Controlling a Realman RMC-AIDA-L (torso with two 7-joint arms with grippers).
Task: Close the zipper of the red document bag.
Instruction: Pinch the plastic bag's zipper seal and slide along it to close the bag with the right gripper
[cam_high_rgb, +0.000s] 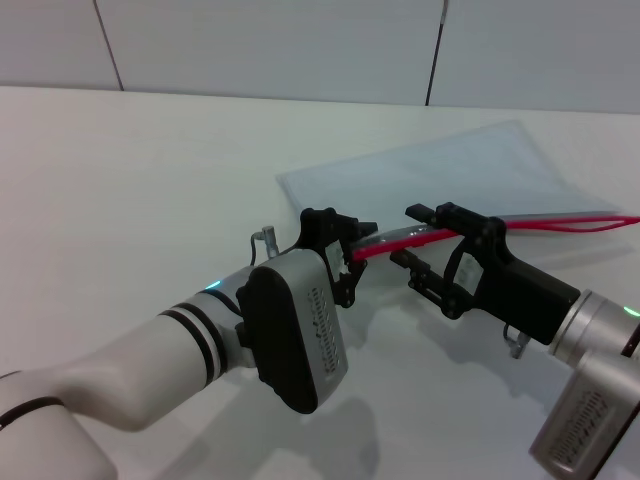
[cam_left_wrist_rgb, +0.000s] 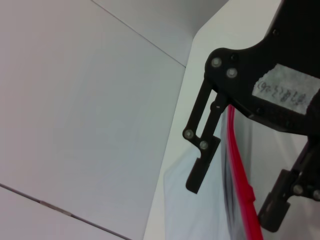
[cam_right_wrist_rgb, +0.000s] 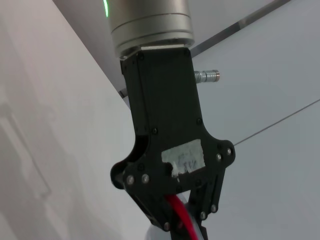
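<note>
Lying flat at the head view's centre-right, the red document bag (cam_high_rgb: 440, 170) is being held along its near edge. The zipper (cam_high_rgb: 400, 240) is being clamped at its left end by the left gripper (cam_high_rgb: 352, 252). Just right of it, the strip is being straddled by the right gripper (cam_high_rgb: 428, 245), jaws partly open around it.

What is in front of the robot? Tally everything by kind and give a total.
Document bags: 1, the red document bag, lying on the table
Zippers: 1, the zipper along its near edge
Grippers: 2, the left gripper and the right gripper, both at the zipper
Total: 4
</note>
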